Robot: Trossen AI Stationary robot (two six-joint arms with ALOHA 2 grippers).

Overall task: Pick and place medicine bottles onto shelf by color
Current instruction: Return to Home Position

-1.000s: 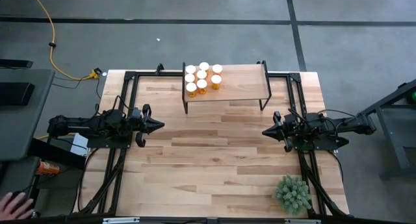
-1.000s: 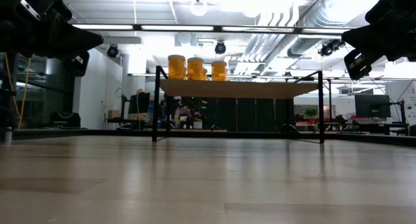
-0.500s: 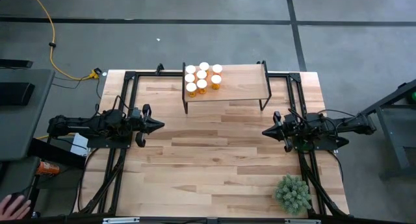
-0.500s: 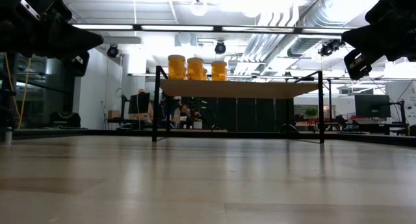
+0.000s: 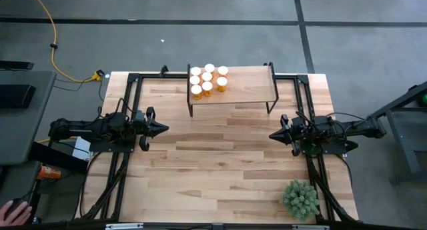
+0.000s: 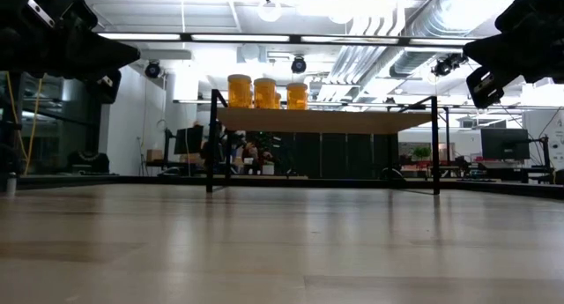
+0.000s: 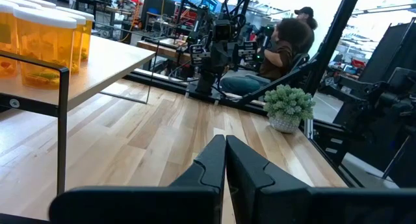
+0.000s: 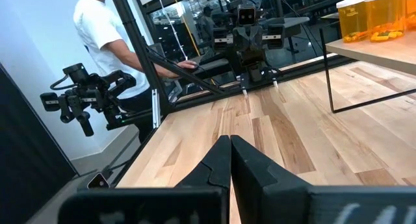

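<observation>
Medicine bottles (image 5: 207, 79), orange with white caps, stand clustered on the left end of the shelf (image 5: 247, 83) (any lettering on them is too small to read). Both grippers hang well apart from the shelf, in front of it. The left gripper (image 5: 162, 129) is out past its left end and the right gripper (image 5: 274, 135) is below its right end, each with jaws pressed together. A green plant (image 5: 300, 199) sits far in front of the shelf's right end.

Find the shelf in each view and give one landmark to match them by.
High view: shelf, upper centre of the picture.
Low view: middle of the picture, raised on black legs.
Left wrist view: picture's upper left.
Right wrist view: picture's upper right.
Shared landmark: the orange bottles clustered at one end.
</observation>
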